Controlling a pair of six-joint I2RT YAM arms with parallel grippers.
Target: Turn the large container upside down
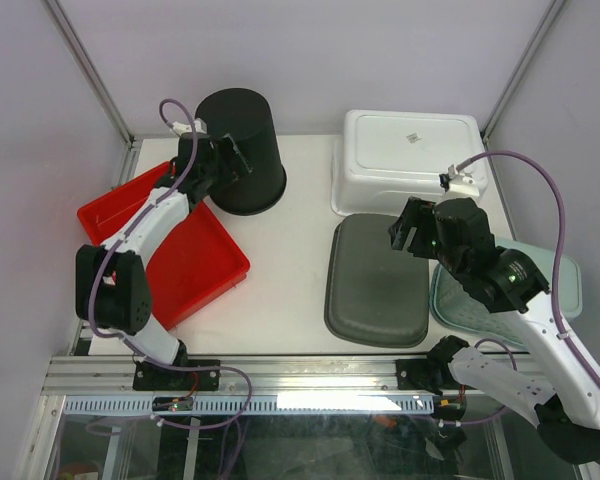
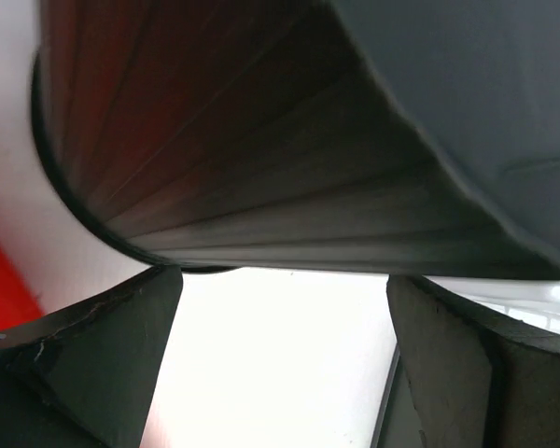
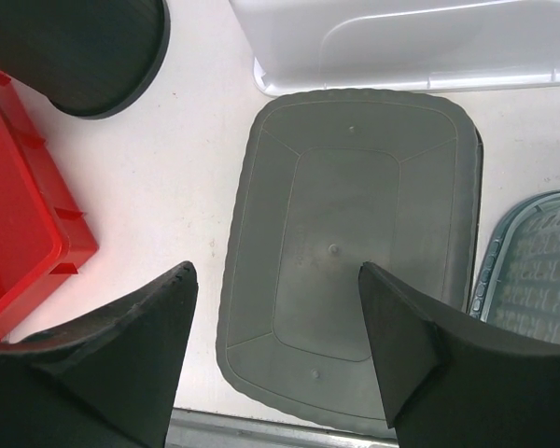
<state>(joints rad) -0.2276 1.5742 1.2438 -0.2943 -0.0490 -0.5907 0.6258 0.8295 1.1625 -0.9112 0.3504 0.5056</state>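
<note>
The right gripper [image 3: 275, 271], its 2 fingers [image 3: 121, 355] spread, hangs over a grey tray [image 3: 345, 187], with a white tub [image 3: 401, 42] beyond, a black container [image 3: 75, 47] and red bin [image 3: 14, 215] at left, and a teal basket [image 3: 537, 261] at right.

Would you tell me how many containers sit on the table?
5: black bucket back left, red bin near left, white tub back right, grey tub before it, teal basket far right, partly hidden by the right arm.

On the surface [image 1: 290, 260], the bucket [image 1: 242, 150] stands at the back, left of the tub [image 1: 410, 160]. The tray [image 1: 195, 260] lies front-left of the bucket. Before the tub lies the dish [image 1: 377, 280], with the basket [image 3: 537, 257] just right of it.
</note>
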